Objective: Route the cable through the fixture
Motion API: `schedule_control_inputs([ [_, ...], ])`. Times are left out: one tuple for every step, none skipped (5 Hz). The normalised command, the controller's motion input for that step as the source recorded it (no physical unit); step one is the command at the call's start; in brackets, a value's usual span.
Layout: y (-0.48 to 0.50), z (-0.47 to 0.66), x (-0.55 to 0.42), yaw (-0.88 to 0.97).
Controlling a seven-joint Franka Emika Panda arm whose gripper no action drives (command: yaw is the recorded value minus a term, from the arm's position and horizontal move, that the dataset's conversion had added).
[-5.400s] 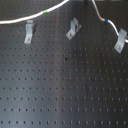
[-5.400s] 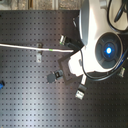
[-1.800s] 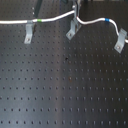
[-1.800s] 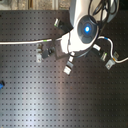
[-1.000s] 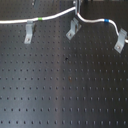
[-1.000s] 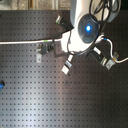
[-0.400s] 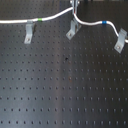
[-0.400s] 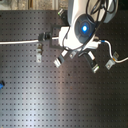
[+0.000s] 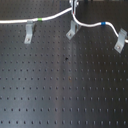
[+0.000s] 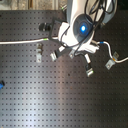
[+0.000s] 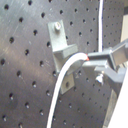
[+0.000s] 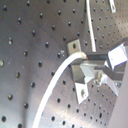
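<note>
gripper (image 11: pixel 92 62): fingers pinched on the cable (image 11: pixel 62 82)
cable: white, draped at the notched top of the fixture (image 11: pixel 62 50), green band (image 9: pixel 34 20) and blue band (image 9: pixel 103 23) showing
fixture: middle clip (image 9: pixel 71 31) on black breadboard (image 9: pixel 60 90)

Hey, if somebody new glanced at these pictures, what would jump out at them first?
Probably the white cable curving across the top of the dark perforated board in the first exterior view, over three silvery clips. Next, the arm's glowing blue light in the second exterior view. Both wrist views show the tool holding the cable at the fixture.
</note>
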Motion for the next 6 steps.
schedule_control_inputs([
  [-0.034,0.16,-0.012,0.73],
  [-0.021,0.15,-0.009,0.71],
  [-0.062,0.17,-0.036,0.67],
  [-0.038,0.16,-0.152,0.52],
  [0.092,0.06,-0.170,-0.16],
  [0.084,0.05,-0.140,-0.11],
])
